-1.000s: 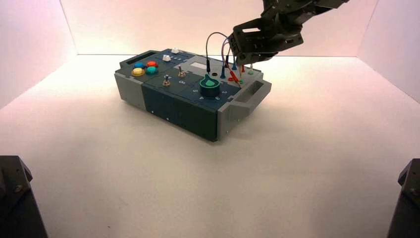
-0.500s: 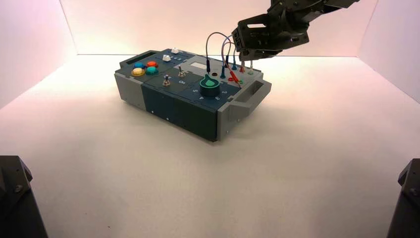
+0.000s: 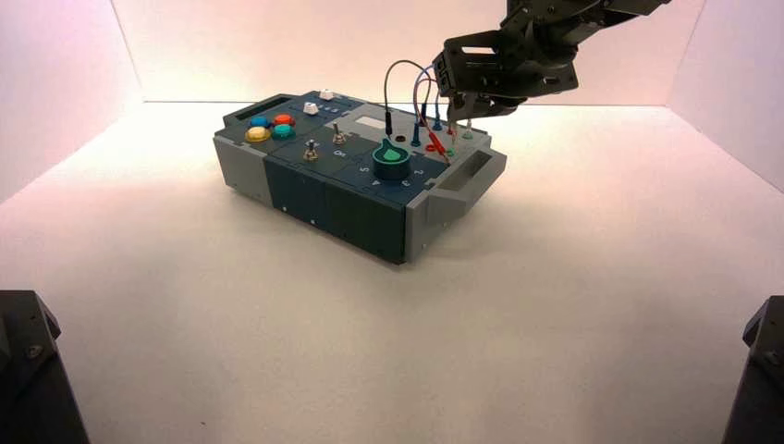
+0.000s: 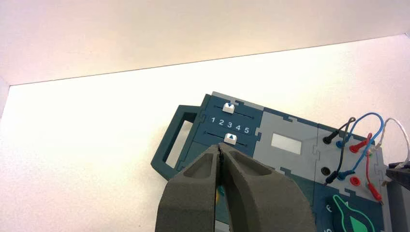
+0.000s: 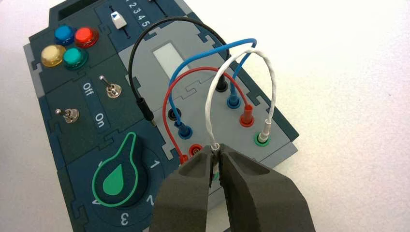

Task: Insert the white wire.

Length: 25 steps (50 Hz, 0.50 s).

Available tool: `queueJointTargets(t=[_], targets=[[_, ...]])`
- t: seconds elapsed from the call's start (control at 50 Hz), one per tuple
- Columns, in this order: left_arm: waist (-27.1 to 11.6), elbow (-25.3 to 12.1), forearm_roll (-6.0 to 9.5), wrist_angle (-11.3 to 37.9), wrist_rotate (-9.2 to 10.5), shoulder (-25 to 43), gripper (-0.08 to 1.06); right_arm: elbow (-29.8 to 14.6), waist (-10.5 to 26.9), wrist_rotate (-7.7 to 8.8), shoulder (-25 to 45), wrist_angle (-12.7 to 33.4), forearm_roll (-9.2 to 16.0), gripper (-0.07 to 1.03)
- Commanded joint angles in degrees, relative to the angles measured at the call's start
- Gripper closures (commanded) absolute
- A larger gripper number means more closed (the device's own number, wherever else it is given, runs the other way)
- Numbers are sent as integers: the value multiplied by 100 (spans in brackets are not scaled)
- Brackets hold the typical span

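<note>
The white wire (image 5: 272, 92) arches over the grey socket panel at the box's (image 3: 324, 199) far right corner. One pale plug (image 5: 263, 133) stands in a green-ringed socket. My right gripper (image 5: 216, 153) is shut on the other plug, holding it upright at the panel's edge, with a bit of green showing under it between the jaws. In the high view the right gripper (image 3: 459, 109) hangs over that corner. My left gripper (image 4: 221, 151) is shut on nothing, well off from the box near its slider end, and the white wire (image 4: 399, 128) shows far off.
Black (image 5: 140, 53), blue (image 5: 203, 55) and red (image 5: 193, 72) wires arch beside the white one; a black plug (image 5: 145, 109) and a red plug (image 5: 183, 157) hang loose. The green knob (image 5: 117, 178), two toggle switches (image 5: 112, 90) and coloured buttons (image 5: 70, 46) lie alongside.
The right gripper shifted very slightly right with the plug in the first half second, then stayed nearly still.
</note>
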<state>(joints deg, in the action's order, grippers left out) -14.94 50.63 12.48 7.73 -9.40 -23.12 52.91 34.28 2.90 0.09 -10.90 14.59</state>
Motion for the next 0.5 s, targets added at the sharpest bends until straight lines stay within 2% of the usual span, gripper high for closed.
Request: queueJointTargets(t=[0.02,0.16,0.3,0.44,0.5], targets=[[79,-123,-9,-88,-9,-35,101,-149,44,-26,-114,-105,18,98],[79,-123,-9,-132,-9,-35,101,-202,44,-26,-105,-167,9,98],[79,-114,-9,-246,-9,-26,101,-185,44,-35,-132,-483,18,98],[79,-114,-9,-334,-9,26,101,-123,44,-149,-158,-914,18,98],[79,-114,0,-369,-9,88,101,-70,44,-299,-132,-1204,18,98]])
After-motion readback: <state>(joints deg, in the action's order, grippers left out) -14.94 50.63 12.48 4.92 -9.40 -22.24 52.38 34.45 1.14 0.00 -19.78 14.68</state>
